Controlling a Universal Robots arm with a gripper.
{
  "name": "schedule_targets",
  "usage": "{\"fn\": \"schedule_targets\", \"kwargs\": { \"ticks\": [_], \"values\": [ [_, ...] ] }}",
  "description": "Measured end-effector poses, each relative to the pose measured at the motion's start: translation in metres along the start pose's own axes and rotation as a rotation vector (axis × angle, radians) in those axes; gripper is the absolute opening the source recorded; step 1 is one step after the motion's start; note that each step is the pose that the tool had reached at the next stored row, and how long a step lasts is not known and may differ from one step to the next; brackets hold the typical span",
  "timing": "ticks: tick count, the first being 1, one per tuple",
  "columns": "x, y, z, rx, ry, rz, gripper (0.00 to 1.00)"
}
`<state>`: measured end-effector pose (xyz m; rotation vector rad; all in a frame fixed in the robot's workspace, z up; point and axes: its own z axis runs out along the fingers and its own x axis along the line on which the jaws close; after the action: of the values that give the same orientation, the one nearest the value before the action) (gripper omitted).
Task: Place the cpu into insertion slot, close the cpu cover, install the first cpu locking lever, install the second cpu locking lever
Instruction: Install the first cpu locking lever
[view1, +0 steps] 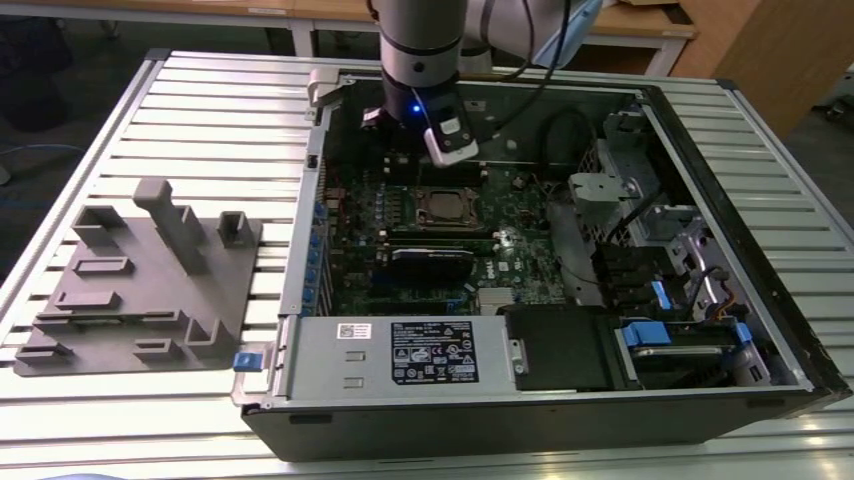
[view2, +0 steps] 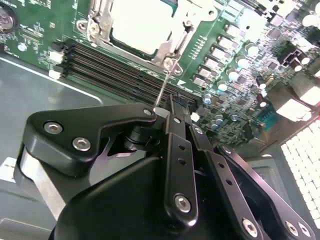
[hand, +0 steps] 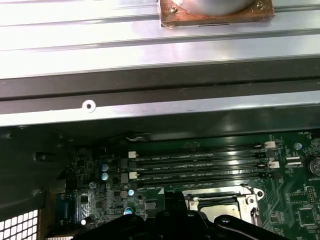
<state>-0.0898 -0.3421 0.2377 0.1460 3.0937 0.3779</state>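
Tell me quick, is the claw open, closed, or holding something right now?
Claw: closed; the thin locking lever reaches its tip, pinched or not cannot be told.

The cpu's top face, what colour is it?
Pale silver-grey metal; the cpu shows best in the second wrist view.

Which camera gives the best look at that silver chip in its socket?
The second wrist view: the cpu is close and bright. The exterior view shows it far off; the first wrist view, dim and foreshortened.
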Motion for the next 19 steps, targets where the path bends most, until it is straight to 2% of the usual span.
{"fn": "schedule_targets", "kwargs": {
  "ticks": [6, 10, 11, 13, 19],
  "values": [
    [-0.0009, 0.0002, 0.0001, 0.0013, -0.0004, 0.0, 0.11],
    [-0.0009, 0.0001, 0.0001, 0.0355, -0.0033, -0.001, 0.11],
    [-0.0009, 0.0001, 0.0002, 0.042, -0.0039, -0.001, 0.11],
    [-0.001, 0.0001, 0.0003, 0.0434, -0.004, -0.001, 0.11],
    [-0.0073, 0.0035, 0.0022, 0.0596, -0.0055, -0.002, 0.11]
  ]
}}
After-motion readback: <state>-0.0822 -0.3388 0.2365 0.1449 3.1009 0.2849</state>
